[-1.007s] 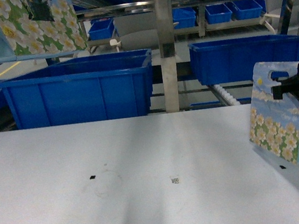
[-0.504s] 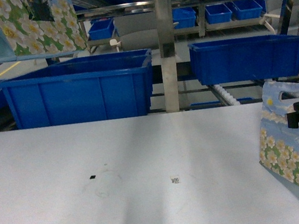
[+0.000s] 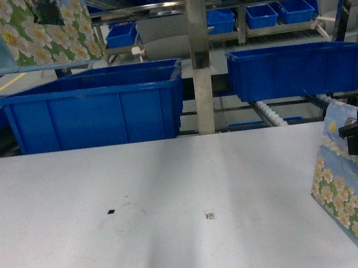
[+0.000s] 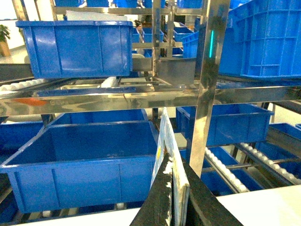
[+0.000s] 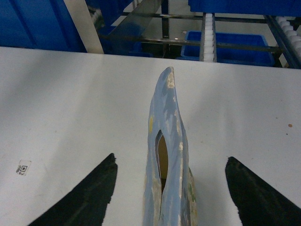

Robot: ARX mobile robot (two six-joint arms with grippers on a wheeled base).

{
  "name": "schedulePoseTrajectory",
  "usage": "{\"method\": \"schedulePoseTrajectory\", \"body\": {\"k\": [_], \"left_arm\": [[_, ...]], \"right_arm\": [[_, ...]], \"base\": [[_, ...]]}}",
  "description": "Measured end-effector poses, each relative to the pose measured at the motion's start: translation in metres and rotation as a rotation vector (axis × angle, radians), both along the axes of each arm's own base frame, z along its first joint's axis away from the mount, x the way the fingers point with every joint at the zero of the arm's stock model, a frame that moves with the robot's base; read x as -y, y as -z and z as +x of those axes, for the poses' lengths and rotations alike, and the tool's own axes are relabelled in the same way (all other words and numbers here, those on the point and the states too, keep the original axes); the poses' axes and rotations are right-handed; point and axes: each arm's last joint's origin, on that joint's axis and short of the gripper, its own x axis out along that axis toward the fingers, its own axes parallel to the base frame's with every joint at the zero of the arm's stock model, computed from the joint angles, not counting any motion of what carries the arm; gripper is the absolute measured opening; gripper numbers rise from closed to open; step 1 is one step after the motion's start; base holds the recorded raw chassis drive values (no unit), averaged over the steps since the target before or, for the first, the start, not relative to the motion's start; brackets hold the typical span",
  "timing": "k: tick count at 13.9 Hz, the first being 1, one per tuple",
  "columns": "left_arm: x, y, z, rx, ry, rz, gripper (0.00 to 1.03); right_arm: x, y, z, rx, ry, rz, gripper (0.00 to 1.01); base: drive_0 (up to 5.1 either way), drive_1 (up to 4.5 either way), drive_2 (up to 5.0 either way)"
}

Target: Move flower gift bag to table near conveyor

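- Bag [image 3: 353, 192] stood on surface [image 3: 181, 241] at its right edge, near conveyor [image 3: 270, 112].
- R gripper [image 5: 171, 188] was spread wide, fingers [image 5: 84, 197] apart from the bag on both sides.
- L gripper [image 4: 171, 188] pinched a 2nd bag [image 4: 164, 150] up by the blue bins [image 4: 89, 165].

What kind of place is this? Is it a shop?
Probably a warehouse or factory, not a shop. Big blue bins sit on steel racks with roller lanes, and more bins fill the shelves behind. A plain work table stands in front.
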Motion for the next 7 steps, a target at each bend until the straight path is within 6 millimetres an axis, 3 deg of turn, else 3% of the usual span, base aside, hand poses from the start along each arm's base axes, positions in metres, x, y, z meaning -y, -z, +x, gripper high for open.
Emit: {"method": "schedulePoseTrajectory", "body": {"k": [3, 7], "left_arm": [[0.000, 0.000, 0.000, -0.001, 0.000, 0.000, 0.02], [0.000, 0.000, 0.000, 0.000, 0.000, 0.000, 0.02]], "right_arm": [[0.000, -0.015, -0.007, 0.000, 0.007, 0.014, 1.00], [-0.001, -0.084, -0.032, 0.107, -0.031, 0.131, 0.98]], "base": [[0.0, 0.00, 0.0], [0.0, 0.00, 0.0]]}}
